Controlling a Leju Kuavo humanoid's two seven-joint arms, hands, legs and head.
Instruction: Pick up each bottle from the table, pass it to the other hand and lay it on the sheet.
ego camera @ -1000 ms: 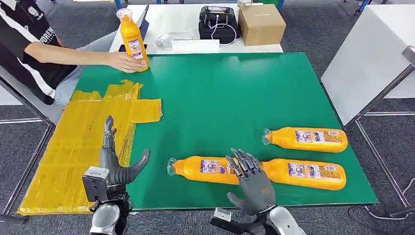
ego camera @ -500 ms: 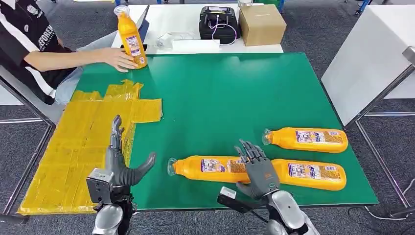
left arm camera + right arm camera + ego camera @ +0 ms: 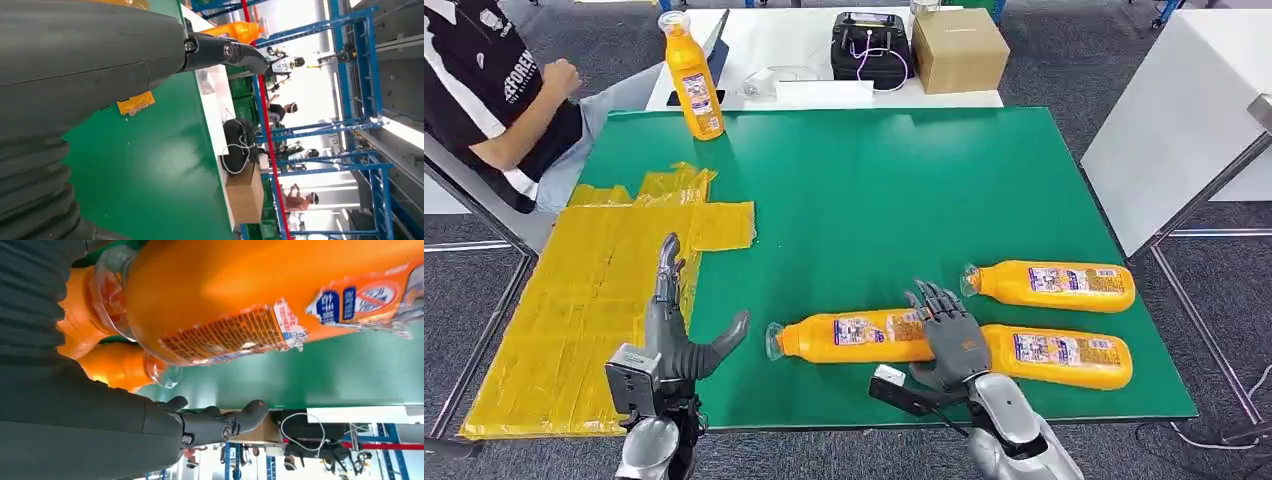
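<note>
Three orange bottles lie on the green table (image 3: pixel 874 190): one at front centre (image 3: pixel 849 338), one at front right (image 3: pixel 1064 357) and one behind it (image 3: pixel 1049 285). A fourth orange bottle (image 3: pixel 694 78) stands upright at the back left corner. My right hand (image 3: pixel 949 335) lies over the base end of the front centre bottle with its fingers spread, not closed round it. The right wrist view has that bottle (image 3: pixel 260 295) close beside the fingers (image 3: pixel 215 422). My left hand (image 3: pixel 674 335) hangs open at the edge of the yellow sheet (image 3: pixel 574 290), holding nothing.
A person (image 3: pixel 494 90) sits at the back left, arm drawn back from the table. Behind the green table are a black device (image 3: pixel 871 45) and a cardboard box (image 3: pixel 959 48). A white table (image 3: pixel 1174 120) stands to the right.
The person let go of the upright bottle and pulled the arm back. My right hand moved forward onto the front centre bottle. My left hand shifted slightly to the right.
</note>
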